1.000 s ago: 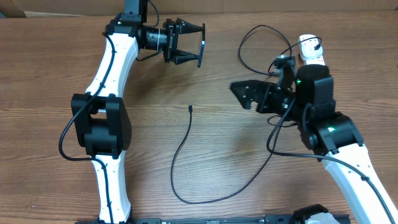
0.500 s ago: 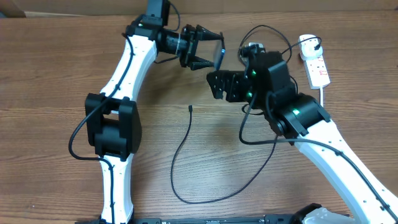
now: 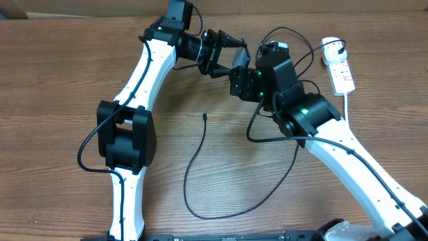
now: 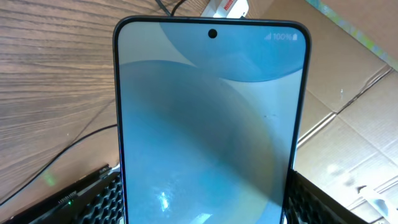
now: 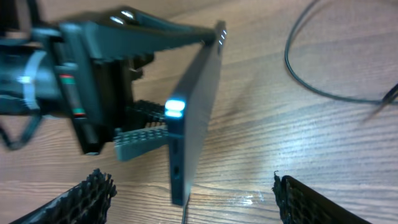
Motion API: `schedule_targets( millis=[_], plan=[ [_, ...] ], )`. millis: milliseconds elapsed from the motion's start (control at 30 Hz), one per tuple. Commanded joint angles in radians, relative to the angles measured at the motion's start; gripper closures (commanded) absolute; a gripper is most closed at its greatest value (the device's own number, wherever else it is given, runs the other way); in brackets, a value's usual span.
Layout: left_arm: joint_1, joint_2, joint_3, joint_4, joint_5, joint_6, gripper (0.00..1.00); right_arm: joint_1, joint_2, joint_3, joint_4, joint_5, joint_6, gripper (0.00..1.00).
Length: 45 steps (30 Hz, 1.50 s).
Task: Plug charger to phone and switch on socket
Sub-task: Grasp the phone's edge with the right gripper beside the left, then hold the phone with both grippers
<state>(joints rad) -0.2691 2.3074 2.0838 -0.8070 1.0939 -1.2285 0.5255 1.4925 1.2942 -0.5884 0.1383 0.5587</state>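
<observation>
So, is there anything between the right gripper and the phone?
Nothing visible. The phone, held up off the table by the left gripper, stands directly in front of the open right gripper.

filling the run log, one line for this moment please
left gripper: shut on slim blue-screen phone, lifted | right gripper: open, facing phone edge | thin black charger cable: loose, unplugged

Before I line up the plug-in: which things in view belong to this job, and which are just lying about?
Job:
phone, clamped in the left gripper
charger, black cable loose on the table
socket, white block at the far right
right gripper, open at the phone

Lying about:
cardboard beyond the table edge
</observation>
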Motion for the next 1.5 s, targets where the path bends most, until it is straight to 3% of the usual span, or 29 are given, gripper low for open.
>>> schedule_targets(
  millis=[0, 267, 367, 667, 833, 1467],
  plan=[
    [-0.014, -0.044, 0.008, 0.01, 0.002, 0.012, 0.43, 0.006, 0.023, 0.03, 0.003, 0.023, 0.03, 0.17],
    [-0.025, -0.044, 0.008, 0.01, -0.041, 0.04, 0.43, 0.005, 0.029, 0.03, 0.027, 0.066, 0.043, 0.27],
    [-0.04, -0.044, 0.008, 0.01, -0.059, 0.048, 0.43, 0.006, 0.036, 0.03, 0.037, 0.055, 0.043, 0.36],
    [-0.064, -0.044, 0.008, 0.01, -0.081, 0.047, 0.43, 0.005, 0.084, 0.03, 0.039, 0.045, 0.043, 0.37],
    [-0.063, -0.044, 0.008, 0.01, -0.08, 0.047, 0.43, 0.005, 0.084, 0.03, 0.063, 0.045, 0.043, 0.48],
    [-0.066, -0.044, 0.008, 0.01, -0.087, 0.055, 0.43, 0.003, 0.09, 0.03, 0.06, 0.109, 0.04, 0.53]
  ],
)
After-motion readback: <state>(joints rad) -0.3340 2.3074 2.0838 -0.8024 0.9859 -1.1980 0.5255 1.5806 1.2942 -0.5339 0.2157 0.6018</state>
